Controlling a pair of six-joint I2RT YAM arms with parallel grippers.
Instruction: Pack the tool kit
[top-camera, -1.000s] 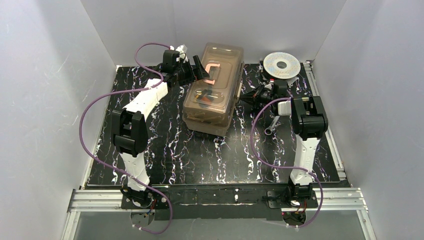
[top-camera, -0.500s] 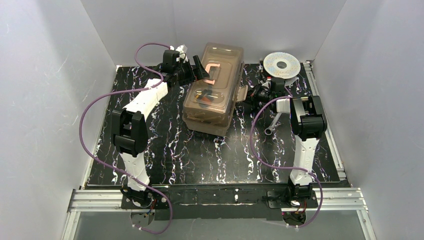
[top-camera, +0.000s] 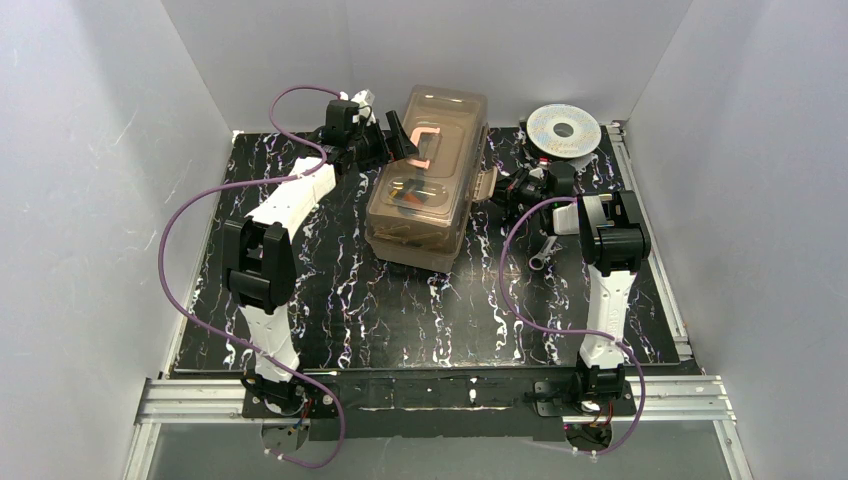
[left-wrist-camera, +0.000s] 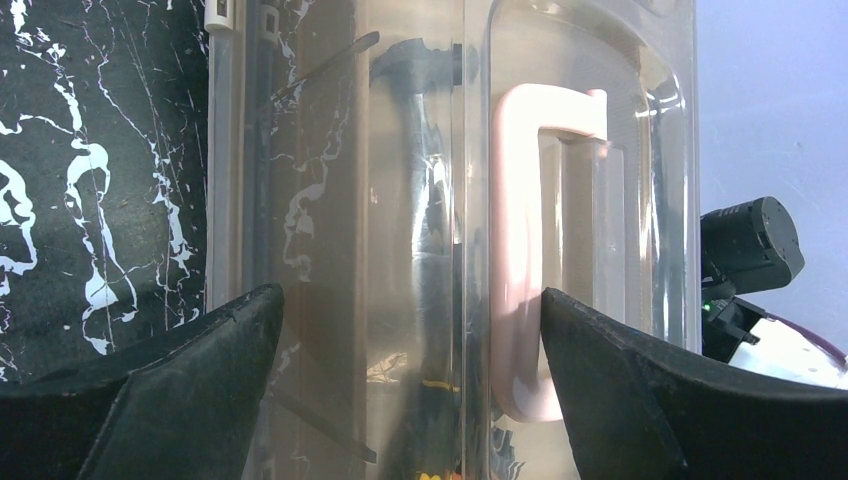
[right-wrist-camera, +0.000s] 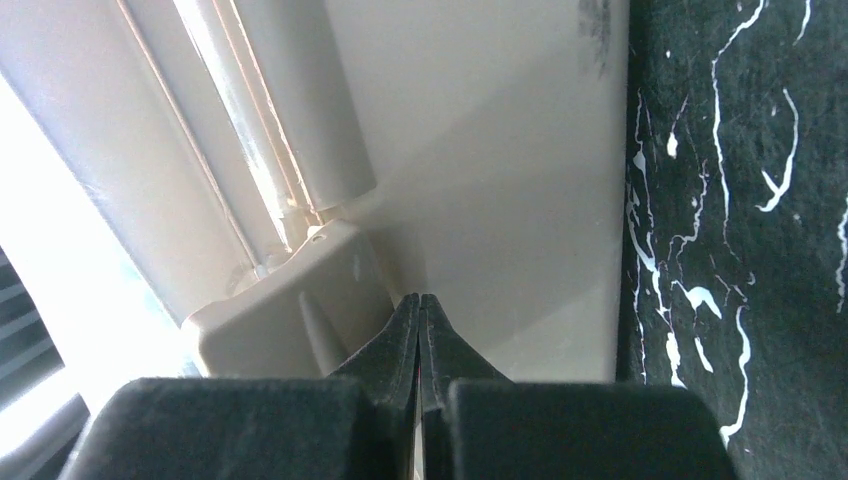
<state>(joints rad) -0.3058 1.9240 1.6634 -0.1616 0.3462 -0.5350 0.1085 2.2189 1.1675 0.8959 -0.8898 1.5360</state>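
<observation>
The beige toolbox (top-camera: 425, 180) with its translucent brown lid shut stands at the back middle of the table; dark tools show through the lid (left-wrist-camera: 430, 200). Its pale pink handle (top-camera: 425, 147) lies flat on the lid. My left gripper (top-camera: 398, 135) is open above the lid's far left part, its jaws either side of the handle's near bar (left-wrist-camera: 515, 250). My right gripper (top-camera: 497, 190) is shut and empty, its tips at the swung-out latch on the box's beige right side.
A round silver spool (top-camera: 563, 130) lies at the back right. A grey metal tool (top-camera: 545, 252) lies on the black marbled table (top-camera: 400, 310) under my right arm. White walls close in the back and both sides.
My right arm has moved a little toward the back and left, its shut gripper no closer to the box's side. The left arm and the box have not moved.
</observation>
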